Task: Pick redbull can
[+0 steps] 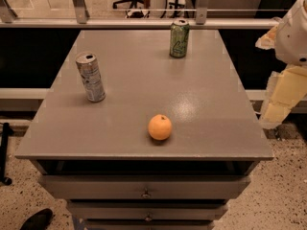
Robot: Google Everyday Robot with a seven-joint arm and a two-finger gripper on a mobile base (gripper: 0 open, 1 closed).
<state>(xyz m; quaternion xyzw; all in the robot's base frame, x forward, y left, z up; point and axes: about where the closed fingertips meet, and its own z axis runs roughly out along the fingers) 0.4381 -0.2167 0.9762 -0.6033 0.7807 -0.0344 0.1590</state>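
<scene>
I see the redbull can (90, 77) upright mid-left on the grey cabinet top (206, 95), green can (179, 38) upright top centre, orange (159, 127) lower centre. Gripper (279, 99) is at the right edge of frame, off the top, well apart from all 3.

Dim, warm overhead light; soft glare on the table (201, 87) behind the orange (159, 127), small shadow beneath it; gripper (273, 114) pale beside the table's right edge

My arm (293, 32) comes into view at the far right edge, where only its rounded white housing shows near the top corner. Below it my gripper (276, 104), pale yellow, hangs in the air pointing downward and tilted a little to the left, partly cut off by the edge.
</scene>
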